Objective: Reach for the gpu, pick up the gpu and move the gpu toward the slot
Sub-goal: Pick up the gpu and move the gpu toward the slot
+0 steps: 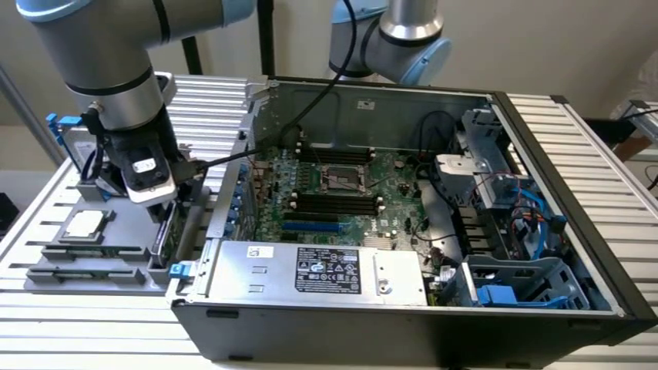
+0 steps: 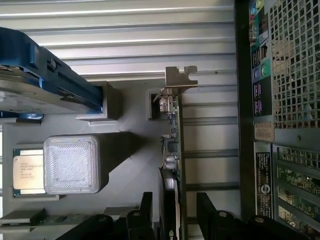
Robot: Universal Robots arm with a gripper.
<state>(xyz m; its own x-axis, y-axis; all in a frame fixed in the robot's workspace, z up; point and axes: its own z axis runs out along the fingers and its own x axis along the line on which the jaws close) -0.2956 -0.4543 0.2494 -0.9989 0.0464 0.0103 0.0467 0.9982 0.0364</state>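
Your gripper (image 2: pixel 174 197) hangs with its fingers (image 2: pixel 207 212) spread, one on each side of the gpu (image 2: pixel 172 145), and neither looks to be touching it. The card stands edge-on in the grey holder tray (image 1: pixel 41 266), and its long axis runs away from the fingers to the silver bracket (image 2: pixel 179 80). In the exterior view, the open computer case (image 1: pixel 411 324) lies close at the gripper's three o'clock and the processor chip (image 1: pixel 85 225) at nine.

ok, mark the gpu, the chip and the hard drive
gpu (image 2: pixel 174 142): wrist view, board seen edge-on.
chip (image 1: pixel 86 224): exterior view, top face.
hard drive (image 2: pixel 27 92): wrist view, silver body.
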